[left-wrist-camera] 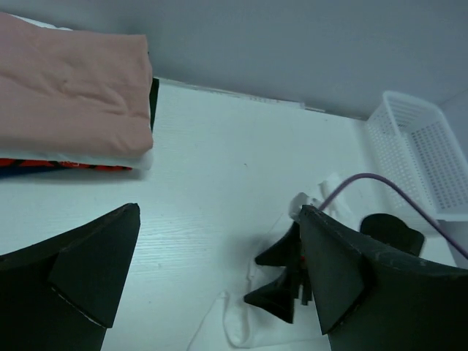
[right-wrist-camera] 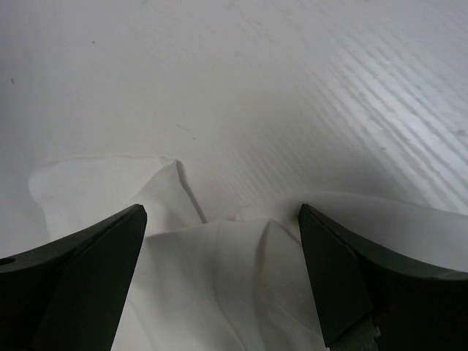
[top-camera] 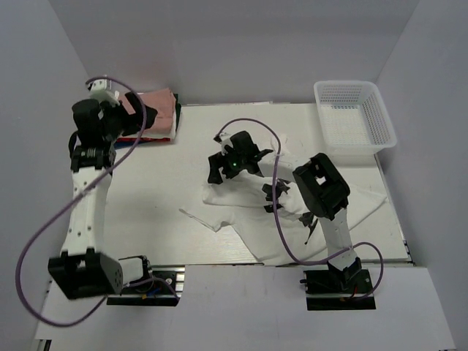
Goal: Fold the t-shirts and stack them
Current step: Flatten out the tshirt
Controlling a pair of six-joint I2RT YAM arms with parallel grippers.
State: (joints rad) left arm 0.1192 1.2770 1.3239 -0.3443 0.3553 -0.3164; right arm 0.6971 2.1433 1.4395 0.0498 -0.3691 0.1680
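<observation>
Both your hands are released: the right hand [right-wrist-camera: 221,213] hangs over the rumpled white t-shirt [top-camera: 248,223] in the middle of the desk [top-camera: 157,194], and the left hand [left-wrist-camera: 219,212] is beside the folded stack [top-camera: 159,117] at far left. That cloth looks light and limp, so pinch an edge or corner, not the bunched middle.

White wood-grain desk [top-camera: 157,190]; crumpled white t-shirt [top-camera: 252,223] under right end effector [top-camera: 219,157]; pink-topped folded-shirt stack [top-camera: 164,113] beside left end effector [top-camera: 143,121]; white mesh basket [top-camera: 355,117] well beyond.
</observation>
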